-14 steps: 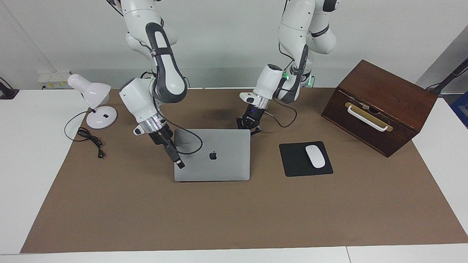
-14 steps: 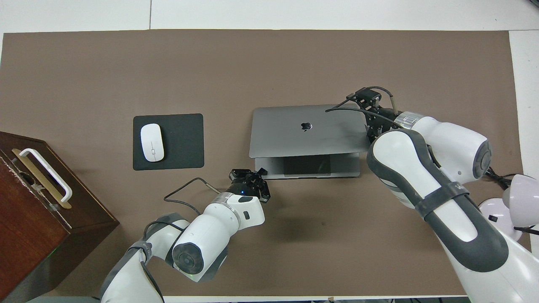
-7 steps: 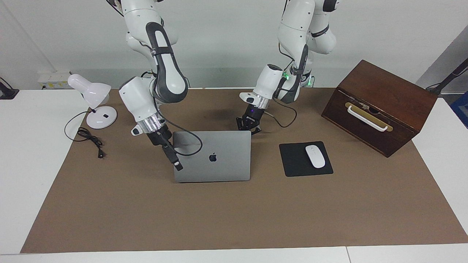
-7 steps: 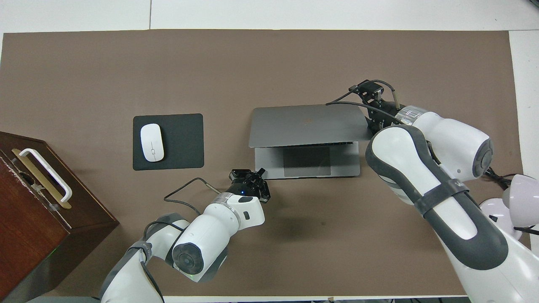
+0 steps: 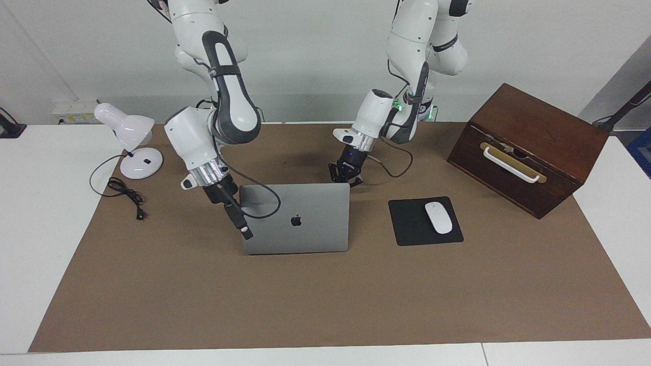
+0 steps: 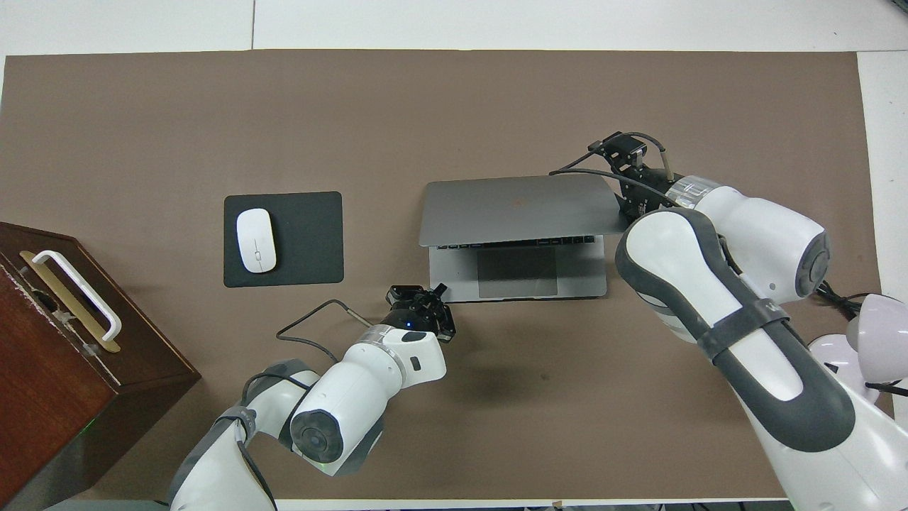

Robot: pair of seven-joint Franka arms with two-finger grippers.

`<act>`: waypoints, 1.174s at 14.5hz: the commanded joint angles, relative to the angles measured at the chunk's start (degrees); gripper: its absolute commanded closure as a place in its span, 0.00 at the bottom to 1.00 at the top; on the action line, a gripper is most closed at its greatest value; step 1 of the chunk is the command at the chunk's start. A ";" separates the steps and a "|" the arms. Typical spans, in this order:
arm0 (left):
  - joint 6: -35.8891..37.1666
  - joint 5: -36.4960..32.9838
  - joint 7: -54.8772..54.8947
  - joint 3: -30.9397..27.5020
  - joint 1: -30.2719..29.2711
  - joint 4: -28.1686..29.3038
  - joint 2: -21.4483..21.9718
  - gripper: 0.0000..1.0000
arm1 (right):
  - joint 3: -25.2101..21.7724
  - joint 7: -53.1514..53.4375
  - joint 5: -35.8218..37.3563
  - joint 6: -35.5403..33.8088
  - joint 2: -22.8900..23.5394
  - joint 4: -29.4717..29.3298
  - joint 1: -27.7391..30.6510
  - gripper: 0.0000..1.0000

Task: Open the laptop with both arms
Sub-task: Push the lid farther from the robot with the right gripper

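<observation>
Facing view, read across from the right arm's end of the surface (image 5: pixel 30 203).

- White desk lamp (image 5: pixel 127 129) stands at the corner of the brown mat (image 5: pixel 325 305), close to the robots. Its black cable (image 5: pixel 124 190) lies coiled just beside it on the mat.
- Right arm (image 5: pixel 229 96) reaches down to the laptop (image 5: pixel 305 218). The right tool (image 5: pixel 245 231) sits against the side edge of the lid, at the end toward the right arm. Whether this tool is clenched or released cannot be told from either view. In the overhead view the right tool (image 6: pixel 624 160) shows at the lid's corner farther from the robots.
- The laptop is in the middle of the mat, partly open. The lid is raised at a slant, logo side up, and is hinged along the edge farther from the robots. In the overhead view the laptop (image 6: pixel 511 202) shows a strip of keyboard and the whole trackpad under the lifted lid.
- Left arm (image 5: pixel 407 46) comes down low. The left tool (image 5: pixel 347 179) is clenched with nothing in it, tips at the base's corner nearest the robots on the left arm's end. Contact with the base cannot be confirmed. The overhead view shows the left tool (image 6: pixel 425 291) just beside that corner.
- Black mouse pad (image 5: pixel 407 223) lies flat beside the laptop, with a white mouse (image 5: pixel 438 217) on it.
- Dark wooden box (image 5: pixel 529 147) with a white handle stands at the left arm's end, well apart from the laptop.
</observation>
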State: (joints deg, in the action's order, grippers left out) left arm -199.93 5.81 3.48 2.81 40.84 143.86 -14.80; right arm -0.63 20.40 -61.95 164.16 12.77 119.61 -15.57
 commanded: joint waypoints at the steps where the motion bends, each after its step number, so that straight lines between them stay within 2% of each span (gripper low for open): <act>1: -0.90 0.60 1.62 -0.79 0.29 -1.83 -3.66 1.00 | 1.33 -3.87 -3.27 2.75 3.41 -6.93 0.28 0.00; 17: -0.90 0.60 1.71 -0.79 0.29 -1.83 -3.92 1.00 | 1.33 -5.37 -3.44 2.48 4.11 -11.33 1.60 0.00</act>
State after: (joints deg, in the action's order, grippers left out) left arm -200.06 5.81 3.58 2.80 40.84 143.79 -14.90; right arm -0.51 17.99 -62.22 165.66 15.09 111.26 -14.48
